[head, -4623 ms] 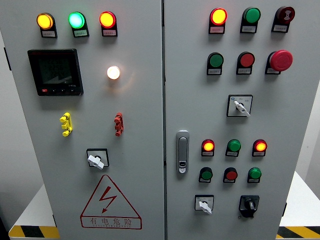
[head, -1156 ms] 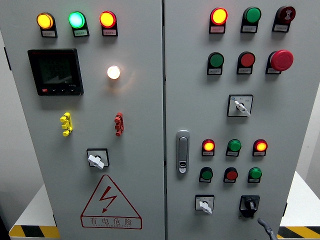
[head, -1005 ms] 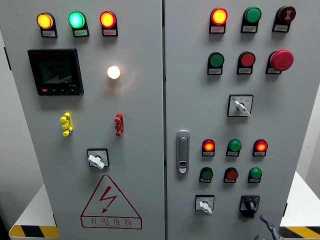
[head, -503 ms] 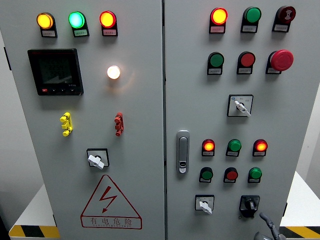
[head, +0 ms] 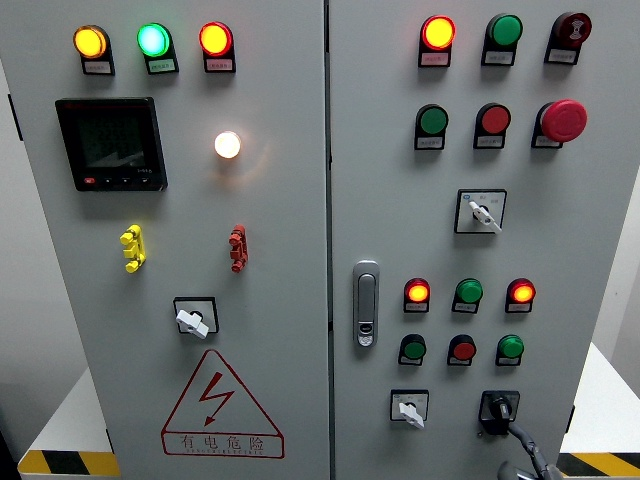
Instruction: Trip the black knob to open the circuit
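**Fingertip at the knob, circuit not yet tripped**

Grey steel fills our head view: a two-door control cabinet with white floor and yellow-black hazard tape at the bottom corners. On the left door we see three lit lamps at 11 o'clock, a dark meter beneath them, a glowing white lamp, and a red lightning warning triangle low down. The right door carries rows of red and green buttons, a red mushroom stop at 1 o'clock and a chrome door latch near the centre.

The black knob sits at 5 o'clock, low on the right door, beside a white selector. Our right hand enters at the bottom edge; one finger reaches up to the knob's lower right, touching or just short of it. We cannot tell how the other fingers are set. Nothing is gripped, so we judge the turning itself is all still ahead.
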